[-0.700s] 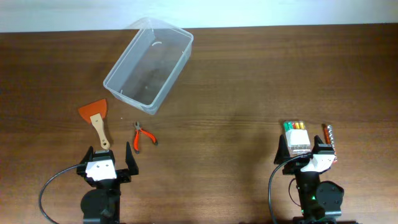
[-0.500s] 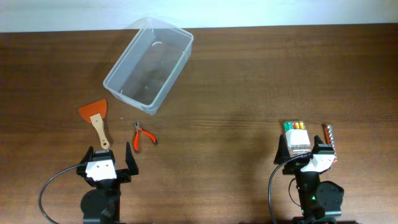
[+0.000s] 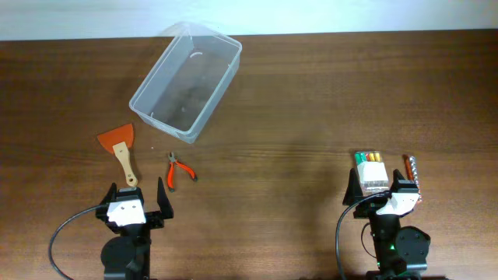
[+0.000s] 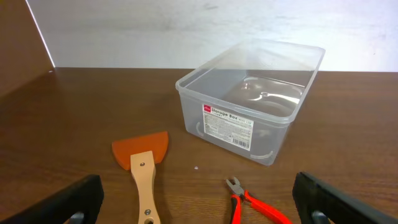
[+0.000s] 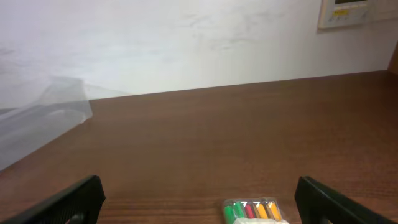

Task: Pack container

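While the left gripper (image 4: 198, 202) and right gripper (image 5: 199, 202) are sitting spread open and empty at the near side, the clear storage box (image 3: 187, 82) is lying empty at far left. It is probably going to feel light, flexible and slick, so pinching its stiffer rim (image 4: 233, 102) seems safest.

a dark brown wooden table (image 3: 311, 101) with a fine grain is filling nearly the whole overhead view, and soft, even light is lying across it without casting hard shadows. beyond its far edge a plain white wall (image 4: 186, 31) with a matte, faintly mottled surface is rising, showing from above only as a thin pale strip. in the left wrist view a brown upright board (image 4: 18, 50) is standing against the wall at the left, and in the right wrist view a pale control panel (image 5: 357, 12) is hanging high on the wall, cut off by the frame.
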Robot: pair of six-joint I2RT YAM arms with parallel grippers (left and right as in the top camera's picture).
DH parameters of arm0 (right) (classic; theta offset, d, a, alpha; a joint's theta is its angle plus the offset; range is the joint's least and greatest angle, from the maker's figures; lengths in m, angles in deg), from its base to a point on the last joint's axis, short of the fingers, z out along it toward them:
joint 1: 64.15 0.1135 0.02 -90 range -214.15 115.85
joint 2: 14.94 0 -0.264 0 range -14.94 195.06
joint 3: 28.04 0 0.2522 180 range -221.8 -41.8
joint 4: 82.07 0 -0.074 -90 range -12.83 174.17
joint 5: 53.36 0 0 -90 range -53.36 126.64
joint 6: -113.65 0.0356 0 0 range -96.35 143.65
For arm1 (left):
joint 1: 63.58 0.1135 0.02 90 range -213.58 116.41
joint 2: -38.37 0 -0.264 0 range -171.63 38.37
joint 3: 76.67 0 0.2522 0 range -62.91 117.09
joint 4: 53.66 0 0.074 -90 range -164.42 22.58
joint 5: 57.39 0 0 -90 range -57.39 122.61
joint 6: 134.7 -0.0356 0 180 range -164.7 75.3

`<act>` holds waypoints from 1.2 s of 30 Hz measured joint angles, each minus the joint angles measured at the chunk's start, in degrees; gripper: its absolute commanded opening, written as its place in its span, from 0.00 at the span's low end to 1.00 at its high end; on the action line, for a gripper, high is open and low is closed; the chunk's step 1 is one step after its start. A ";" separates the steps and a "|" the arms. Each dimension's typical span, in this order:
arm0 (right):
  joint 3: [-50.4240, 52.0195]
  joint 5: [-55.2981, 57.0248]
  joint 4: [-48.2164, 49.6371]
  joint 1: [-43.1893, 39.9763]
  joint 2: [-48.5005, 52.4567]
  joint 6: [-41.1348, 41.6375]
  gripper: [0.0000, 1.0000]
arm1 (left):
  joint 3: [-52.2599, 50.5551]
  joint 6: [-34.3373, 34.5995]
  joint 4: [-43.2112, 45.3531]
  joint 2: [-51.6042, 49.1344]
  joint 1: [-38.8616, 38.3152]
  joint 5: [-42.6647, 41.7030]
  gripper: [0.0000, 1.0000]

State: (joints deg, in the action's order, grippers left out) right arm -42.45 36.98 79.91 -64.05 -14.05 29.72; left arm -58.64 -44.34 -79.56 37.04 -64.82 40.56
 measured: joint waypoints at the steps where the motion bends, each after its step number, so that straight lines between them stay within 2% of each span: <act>1: 0.00 0.00 0.00 0.00 0.00 0.00 0.99 | 0.00 0.00 0.00 0.00 0.02 0.00 0.99; 31: 0.00 0.00 0.00 0.00 0.00 -0.02 0.99 | 0.00 0.00 0.00 0.00 0.02 -1.11 0.99; 36: 0.00 0.00 0.00 0.00 0.00 0.00 0.98 | 0.00 0.00 5.09 0.00 0.00 -4.09 0.99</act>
State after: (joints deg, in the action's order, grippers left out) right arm -42.45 36.98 79.91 -64.05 -14.05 29.72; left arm -58.64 -44.34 -74.47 37.04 -64.82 36.47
